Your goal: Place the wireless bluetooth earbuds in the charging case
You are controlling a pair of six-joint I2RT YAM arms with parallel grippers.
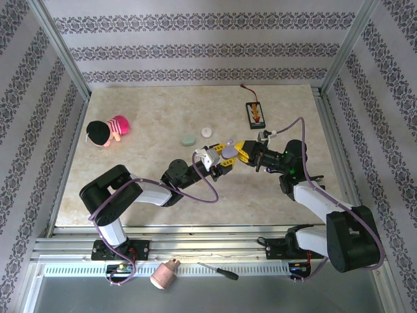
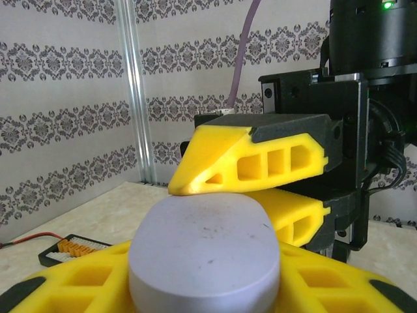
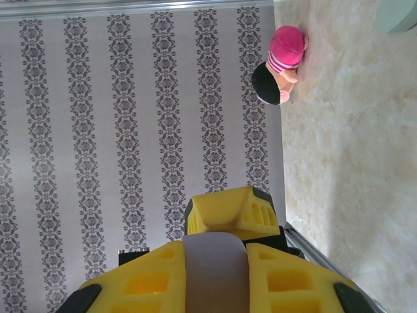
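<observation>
Lavender charging case (image 2: 205,254) | over bench (image 1: 163,111) | left fingers (image 2: 71,280): part open around its sides | right fingers (image 3: 287,280): clamped on its far edge | plush toy (image 1: 107,130): on bench, well apart

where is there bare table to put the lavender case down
Bare table lies between the plush toy and the green case, and along the back wall behind both. Crowded: the centre, where the left claw and right claw meet on the lavender case, with the white case and black board near.
</observation>
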